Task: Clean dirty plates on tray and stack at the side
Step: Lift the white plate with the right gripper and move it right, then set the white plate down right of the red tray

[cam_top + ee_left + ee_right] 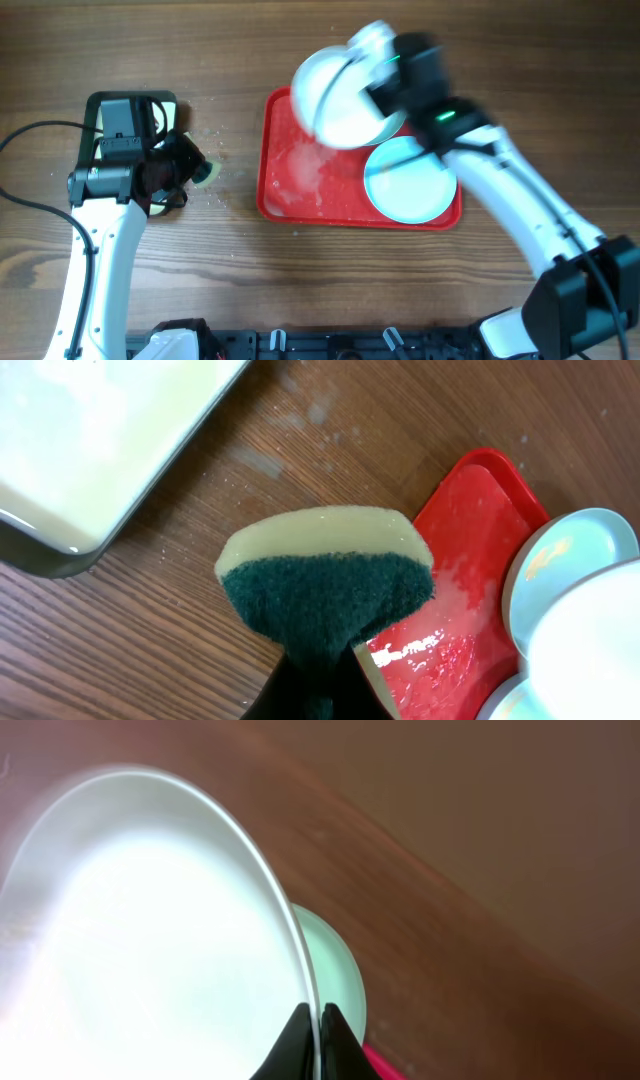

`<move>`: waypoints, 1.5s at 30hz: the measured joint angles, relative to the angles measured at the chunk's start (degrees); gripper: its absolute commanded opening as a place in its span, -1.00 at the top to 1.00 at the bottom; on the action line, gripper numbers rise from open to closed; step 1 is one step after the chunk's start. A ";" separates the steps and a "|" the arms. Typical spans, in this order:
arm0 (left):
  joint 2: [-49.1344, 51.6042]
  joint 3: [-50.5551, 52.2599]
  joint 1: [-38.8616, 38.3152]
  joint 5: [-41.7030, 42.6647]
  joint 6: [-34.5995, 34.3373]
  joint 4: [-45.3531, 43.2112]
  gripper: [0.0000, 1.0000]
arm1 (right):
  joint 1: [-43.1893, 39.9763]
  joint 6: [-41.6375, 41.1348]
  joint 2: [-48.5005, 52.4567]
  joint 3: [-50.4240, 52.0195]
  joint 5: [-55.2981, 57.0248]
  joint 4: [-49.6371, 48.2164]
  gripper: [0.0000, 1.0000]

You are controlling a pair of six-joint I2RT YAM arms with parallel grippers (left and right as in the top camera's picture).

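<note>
Plate [335,95], white, tilts on edge, its rim pinched in the right gripper [318,1025] above the tray [285,195]; a blue plate [408,180] lies flat on it, near that gripper. The left gripper [312,695], beside the tray, clamps a sponge [325,585].

even bright light, motion blur, white plate [140,950] overexposed

Bench [300,290]: brown wood-grain surface filling the whole overhead view, grain running left to right, with darker swirls toward the left edge. Pale specks [222,190] lie scattered left of centre. Lighting is soft and even, shadows faint.
</note>
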State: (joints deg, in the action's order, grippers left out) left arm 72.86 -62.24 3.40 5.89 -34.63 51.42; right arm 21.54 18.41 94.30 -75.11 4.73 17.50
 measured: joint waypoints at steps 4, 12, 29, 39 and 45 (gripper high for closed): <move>0.00 0.00 0.00 -0.02 -0.02 0.04 0.92 | -26.84 -13.11 0.70 -0.07 -17.18 3.39 0.91; 0.00 0.00 0.00 -0.02 -0.02 -0.20 0.92 | -48.33 -17.38 15.61 -0.09 -24.50 7.23 0.91; 0.00 0.00 0.00 0.00 -0.02 -0.28 0.91 | -49.79 -20.26 16.59 -0.02 -20.41 2.01 0.14; 0.00 0.02 0.00 -0.02 -0.02 -1.29 0.92 | -25.75 -23.61 9.79 -0.07 -31.63 -1.90 0.07; 0.00 0.02 0.00 0.00 0.00 -1.27 0.92 | -13.84 -24.24 18.21 -0.07 -15.17 -1.88 0.08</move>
State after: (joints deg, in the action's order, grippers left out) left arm 72.86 -62.22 3.40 5.89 -34.63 50.15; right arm 7.70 -5.82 112.51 -75.18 -10.44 15.62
